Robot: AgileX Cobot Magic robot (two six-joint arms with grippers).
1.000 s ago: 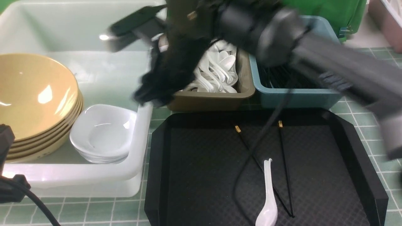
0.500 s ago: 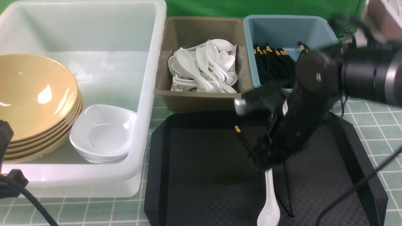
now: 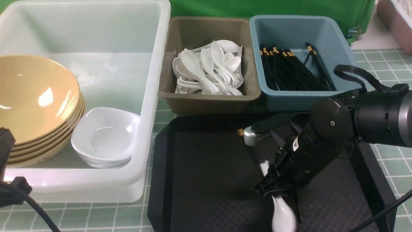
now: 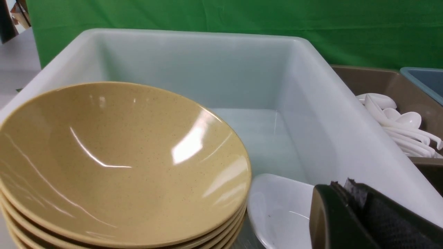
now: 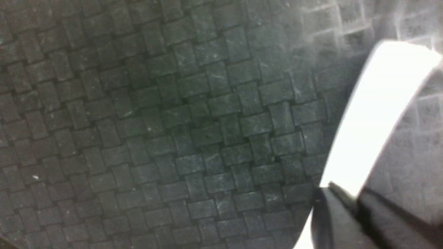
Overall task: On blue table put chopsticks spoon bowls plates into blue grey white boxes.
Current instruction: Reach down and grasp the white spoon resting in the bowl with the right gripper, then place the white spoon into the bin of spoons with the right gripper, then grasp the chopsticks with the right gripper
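A white spoon (image 3: 282, 216) lies on the black tray (image 3: 206, 180). My right gripper (image 3: 273, 190) is down on its handle and shut on it. In the right wrist view the handle (image 5: 373, 114) runs under the closed fingertips (image 5: 332, 200). One chopstick's gold end (image 3: 240, 131) shows beside the arm; the rest of the pair is mostly hidden. My left gripper (image 4: 341, 186) is shut and empty in front of the white box. The tan bowls (image 3: 35, 100) and white plates (image 3: 104, 137) sit in the white box (image 3: 151, 106).
The grey box (image 3: 209, 104) holds several spoons and the blue box (image 3: 302, 100) holds several chopsticks, both just behind the tray. A pinkish crate (image 3: 397, 22) stands at the back right. The blue table (image 3: 383, 61) shows around them.
My right arm swung from over the grey box down onto the tray and reached the spoon. The spoon has turned, its scoop shifting right. The left arm has not moved.
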